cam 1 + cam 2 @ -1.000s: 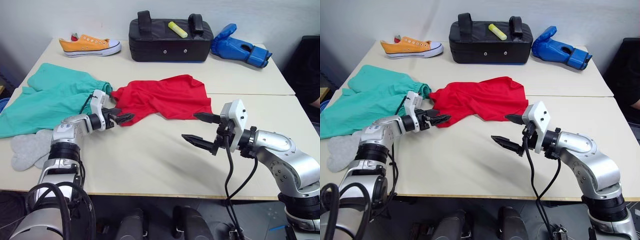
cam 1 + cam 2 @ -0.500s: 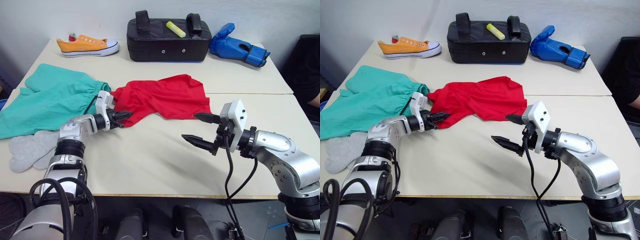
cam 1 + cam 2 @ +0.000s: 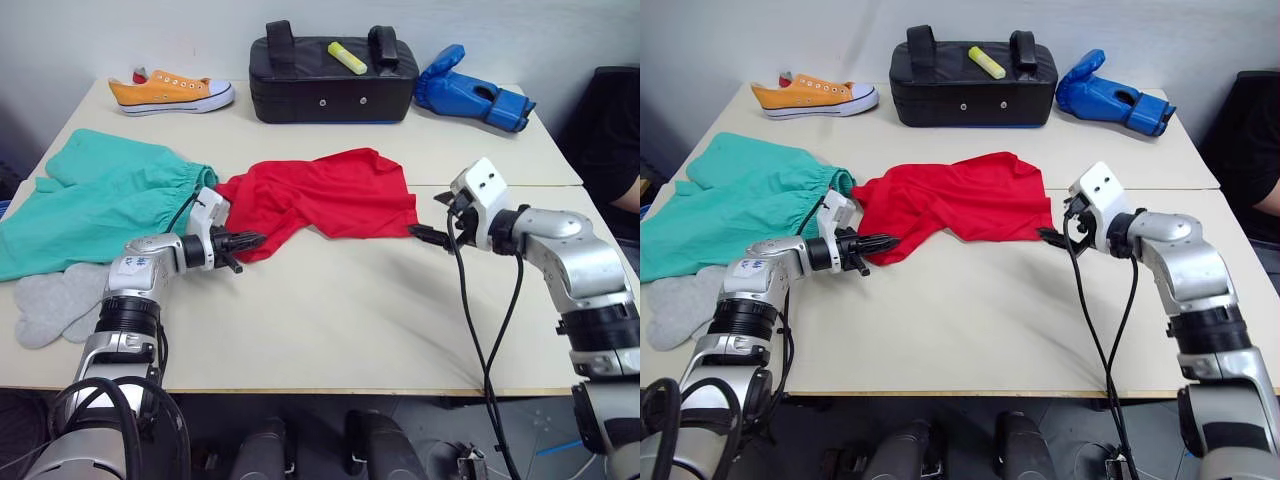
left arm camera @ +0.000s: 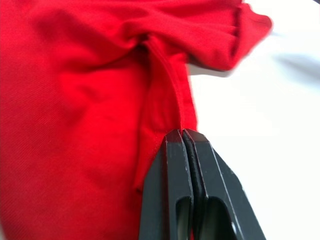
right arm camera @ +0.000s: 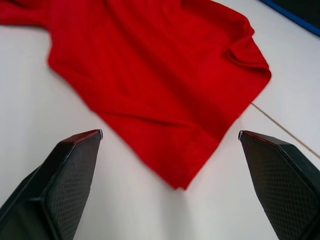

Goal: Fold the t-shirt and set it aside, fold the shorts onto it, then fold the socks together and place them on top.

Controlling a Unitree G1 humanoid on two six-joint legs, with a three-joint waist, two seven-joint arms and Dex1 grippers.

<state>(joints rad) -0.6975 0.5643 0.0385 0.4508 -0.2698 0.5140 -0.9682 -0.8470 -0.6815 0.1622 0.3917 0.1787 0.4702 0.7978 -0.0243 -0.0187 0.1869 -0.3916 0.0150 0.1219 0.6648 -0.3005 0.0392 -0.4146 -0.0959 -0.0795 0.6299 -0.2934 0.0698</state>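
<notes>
The left end effector (image 3: pixel 243 241) is pinched tight on the near left edge of the t-shirt (image 3: pixel 325 195), which lies crumpled mid-surface (image 3: pixel 330 320), its left edge at the shorts (image 3: pixel 90 200); the socks (image 3: pixel 55 305) sit at the near left edge. The right end effector (image 5: pixel 170 165) is spread wide, poised over the shirt's near right corner, holding nothing. Folding the shirt looks barely begun; next, the right likely must close on that corner so both can spread the cloth flat.
</notes>
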